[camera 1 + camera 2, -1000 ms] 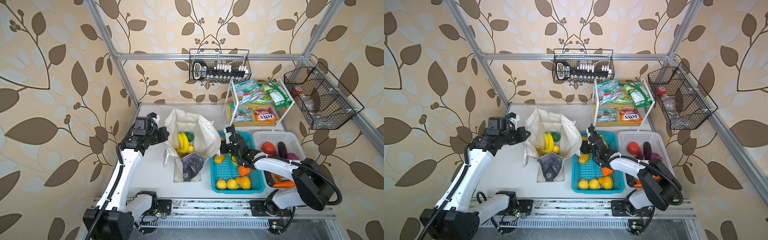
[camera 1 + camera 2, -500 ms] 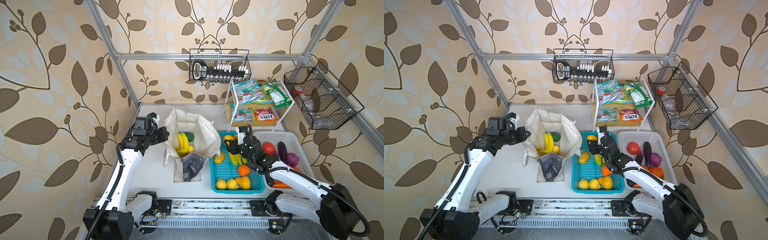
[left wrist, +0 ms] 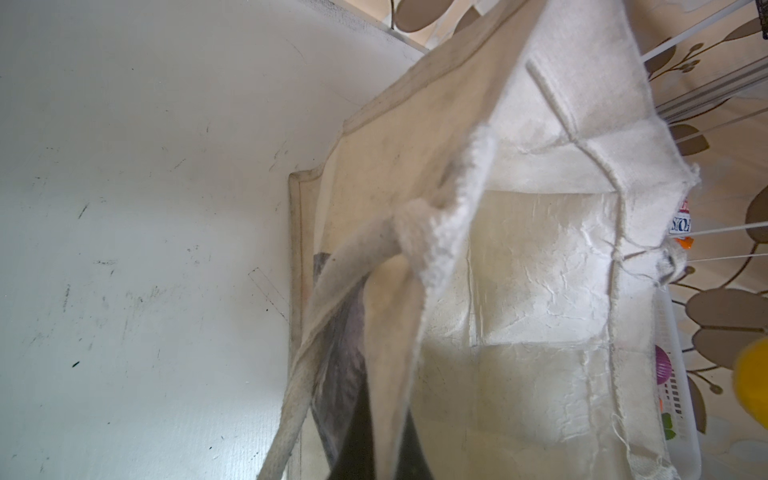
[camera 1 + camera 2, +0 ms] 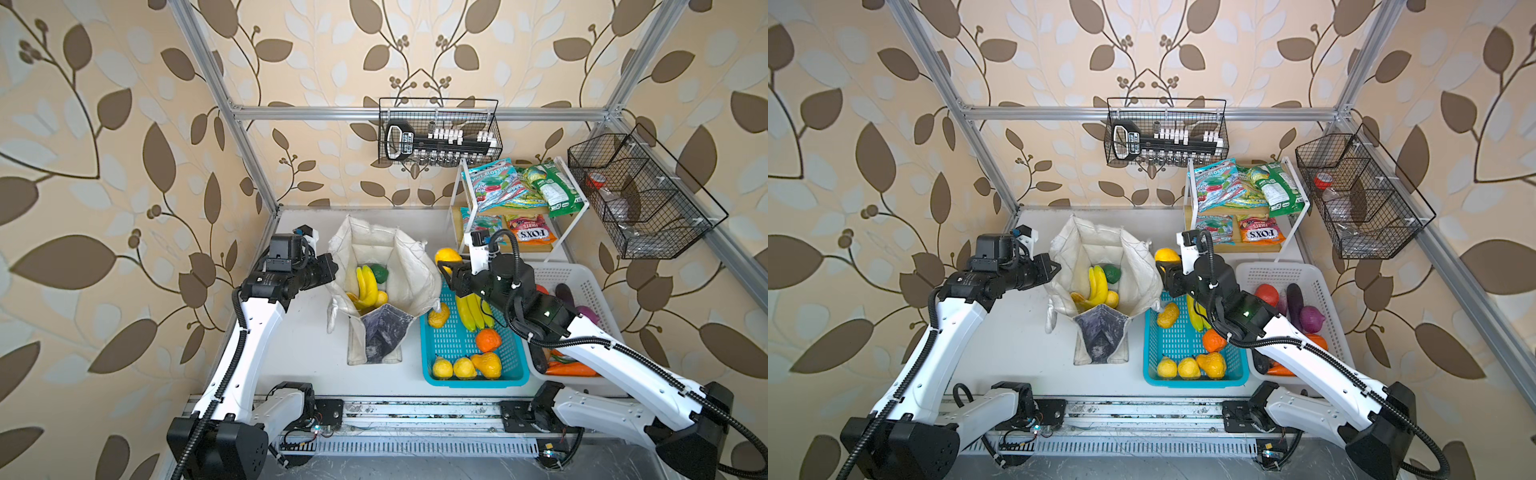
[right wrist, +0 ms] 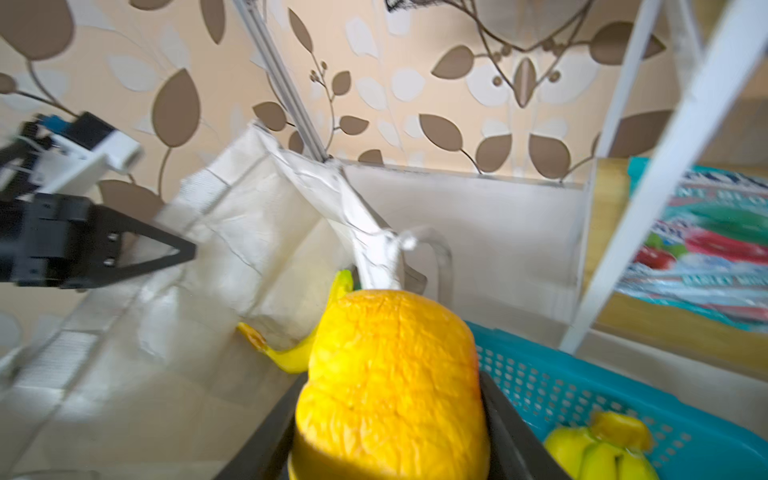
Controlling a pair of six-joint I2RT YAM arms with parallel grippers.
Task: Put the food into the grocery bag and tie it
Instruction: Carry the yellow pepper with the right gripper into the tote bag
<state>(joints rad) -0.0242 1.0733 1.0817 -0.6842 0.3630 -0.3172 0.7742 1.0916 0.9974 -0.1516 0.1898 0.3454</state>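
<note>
The grocery bag [image 4: 409, 266] [image 4: 1133, 266] stands open at the table's middle, showing in both top views. Inside it lie a banana bunch [image 4: 365, 284], a green round fruit [image 4: 379, 272] and a small yellow fruit [image 4: 380, 297]. My left gripper [image 4: 330, 270] [image 3: 376, 461] is shut on the bag's left rim [image 3: 440, 232] and holds it up. My right gripper [image 4: 449, 268] [image 5: 388, 399] is shut on a yellow toy fruit [image 4: 446, 254] [image 5: 390, 374], raised just right of the bag's right rim. Snack packets [image 4: 498, 187] lie on the rack at the back right.
A turquoise basket [image 4: 444, 345] right of the bag holds bananas [image 4: 471, 309], an orange and yellow fruits. A white basket [image 4: 582, 282] with vegetables stands further right. The white rack [image 4: 461, 195] also bears an orange FOX'S packet [image 4: 530, 235]. Wire baskets [image 4: 436, 133] hang on the walls.
My right arm has risen and carried the yellow fruit up from the far end of the turquoise basket, a little toward the bag. The left arm has not moved.
</note>
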